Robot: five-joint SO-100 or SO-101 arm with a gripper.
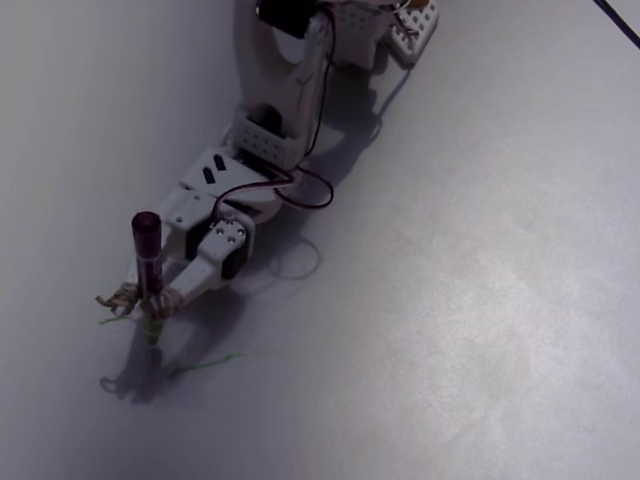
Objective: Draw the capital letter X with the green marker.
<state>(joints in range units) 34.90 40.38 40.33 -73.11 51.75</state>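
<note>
Pressure is the worry: the gripper (150, 300) clamps the green marker (147, 268) upright at the table's (480, 300) near left, tip on the surface. Faint green strokes (205, 364) lie nearby; a slipping or tilting pen could skip and break the X's lines.

I can read no text, label, brand or number anywhere in the fixed view. The only marks I see are thin green strokes (205, 364) on the bench (480, 300), one short to the left of the marker (147, 270) tip and one longer to its right, and they form no letter I can make out.
</note>
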